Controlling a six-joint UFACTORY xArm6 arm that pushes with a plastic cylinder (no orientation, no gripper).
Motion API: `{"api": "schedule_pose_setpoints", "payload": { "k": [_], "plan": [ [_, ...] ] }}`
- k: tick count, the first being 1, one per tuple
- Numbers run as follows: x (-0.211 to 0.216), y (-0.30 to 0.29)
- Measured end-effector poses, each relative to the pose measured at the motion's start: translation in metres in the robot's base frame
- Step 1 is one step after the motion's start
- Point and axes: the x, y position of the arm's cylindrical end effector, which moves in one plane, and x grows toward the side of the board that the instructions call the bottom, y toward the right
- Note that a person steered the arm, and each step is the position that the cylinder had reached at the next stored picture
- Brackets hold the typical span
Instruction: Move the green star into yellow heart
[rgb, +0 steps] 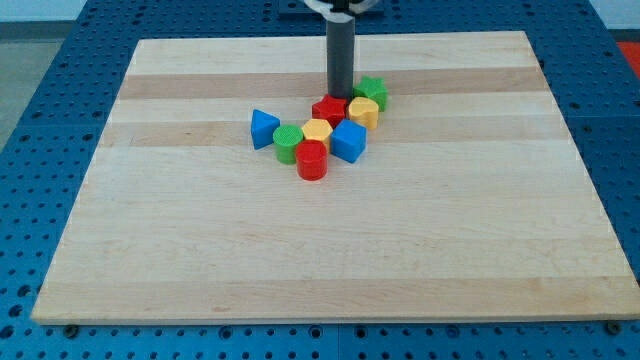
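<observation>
There are no jaws on this arm; it ends in a straight dark rod, which holds nothing. My tip (340, 93) stands on the board just above the red block (329, 110) in the view, so close that they seem to touch, but I cannot tell for sure.

The green star (373, 91) is a small green block with a bumpy outline; its points are not clear at this size. It lies just to the view's right of my tip, with a narrow gap between them. It touches the yellow heart (363, 112), which sits directly below it toward the view's bottom and is a rounded yellow block.

The other blocks form a tight cluster going down to the view's left. A second yellow block (317, 131) lies below the red one, and a blue cube (348, 141) is beside it on the view's right. A red cylinder (312, 159) is the lowest piece. A green cylinder (288, 144) is next to it, and a blue triangle (264, 129) is at the far left of the cluster.

The wooden board (330, 250) is pale, with light and darker planks running across. Around it there is a blue table surface (40, 120) with rows of small holes.
</observation>
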Motion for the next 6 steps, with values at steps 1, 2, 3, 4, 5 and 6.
{"api": "schedule_pose_setpoints", "payload": {
  "k": [1,2,3,4,5,6],
  "plan": [
    [-0.07,-0.007],
    [-0.07,0.038],
    [-0.043,0.055],
    [-0.039,0.055],
    [-0.009,0.055],
    [0.017,0.055]
  ]
}}
